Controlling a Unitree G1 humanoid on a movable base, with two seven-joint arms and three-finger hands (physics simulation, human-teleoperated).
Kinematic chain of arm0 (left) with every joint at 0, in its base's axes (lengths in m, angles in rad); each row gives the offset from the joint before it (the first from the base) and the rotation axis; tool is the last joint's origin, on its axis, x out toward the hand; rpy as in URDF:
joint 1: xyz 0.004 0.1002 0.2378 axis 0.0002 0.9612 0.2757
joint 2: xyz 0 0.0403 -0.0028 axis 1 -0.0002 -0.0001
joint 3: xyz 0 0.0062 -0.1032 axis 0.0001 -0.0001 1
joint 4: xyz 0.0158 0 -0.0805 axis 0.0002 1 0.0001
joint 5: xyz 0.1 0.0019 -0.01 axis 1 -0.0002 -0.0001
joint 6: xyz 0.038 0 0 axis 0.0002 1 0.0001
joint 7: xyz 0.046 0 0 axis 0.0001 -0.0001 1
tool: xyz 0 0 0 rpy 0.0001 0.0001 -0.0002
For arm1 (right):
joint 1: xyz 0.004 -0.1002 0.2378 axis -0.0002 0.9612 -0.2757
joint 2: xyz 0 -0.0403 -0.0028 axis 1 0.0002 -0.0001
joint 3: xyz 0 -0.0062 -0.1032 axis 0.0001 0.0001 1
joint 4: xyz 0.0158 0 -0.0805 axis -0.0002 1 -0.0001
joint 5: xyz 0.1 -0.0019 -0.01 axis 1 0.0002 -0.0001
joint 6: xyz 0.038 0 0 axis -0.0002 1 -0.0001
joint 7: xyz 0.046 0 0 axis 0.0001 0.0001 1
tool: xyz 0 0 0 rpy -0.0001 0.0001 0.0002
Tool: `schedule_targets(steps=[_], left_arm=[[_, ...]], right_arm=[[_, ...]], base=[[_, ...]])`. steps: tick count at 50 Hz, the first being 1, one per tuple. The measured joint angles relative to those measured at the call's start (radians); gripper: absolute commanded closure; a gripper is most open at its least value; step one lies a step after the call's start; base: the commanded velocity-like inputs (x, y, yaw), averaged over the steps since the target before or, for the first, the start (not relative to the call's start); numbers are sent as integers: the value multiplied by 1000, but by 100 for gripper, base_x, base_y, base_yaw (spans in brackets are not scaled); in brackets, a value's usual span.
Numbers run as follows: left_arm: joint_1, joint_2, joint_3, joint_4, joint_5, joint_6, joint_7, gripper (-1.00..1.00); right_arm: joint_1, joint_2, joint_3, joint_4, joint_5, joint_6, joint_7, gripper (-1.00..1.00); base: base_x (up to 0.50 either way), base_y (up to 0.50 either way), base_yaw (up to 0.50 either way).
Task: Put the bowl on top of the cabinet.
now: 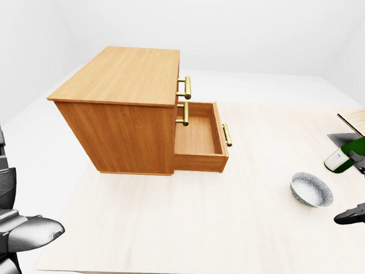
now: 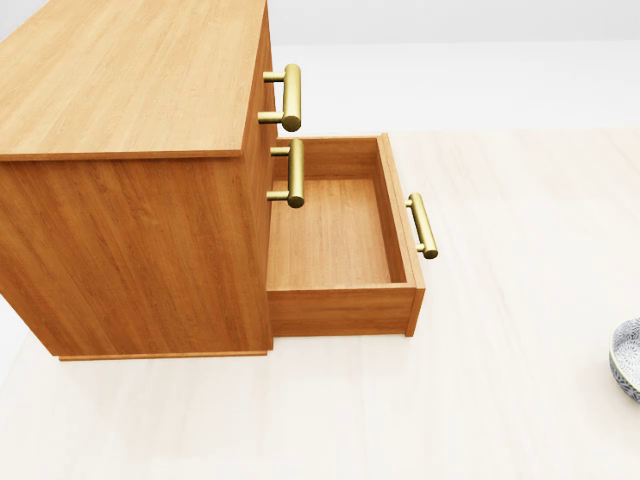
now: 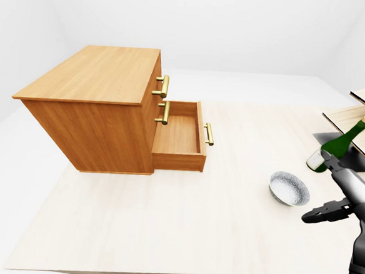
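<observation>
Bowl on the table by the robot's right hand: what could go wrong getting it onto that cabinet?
The right hand hovers beside the bowl, not yet round it; a poor grip on the rim might tip it. A tilted green bottle sits close by, so a wide reach could knock it. The cabinet stands far across the table, its bottom drawer open toward the bowl; the arm might catch it.

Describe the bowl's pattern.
The bowl is white with fine grey speckles inside, seen best in the right-eye view.
</observation>
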Motion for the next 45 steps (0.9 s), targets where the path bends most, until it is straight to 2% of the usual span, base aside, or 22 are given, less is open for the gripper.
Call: schedule_targets(steps=[12,31,45], left_arm=[[-6,-8,2,0,8,0,-7,-100],[-10,-14,3,0,15,0,-11,-100],[-9,-18,1,0,23,0,-16,-100]], right_arm=[[-26,-6,48,81,5,0,-38,-100],[-92,-16,156,280,54,0,-167,-100],[-78,1,185,304,60,0,-194,-100]], base=[[0,0,0],[0,0,0],[0,0,0]])
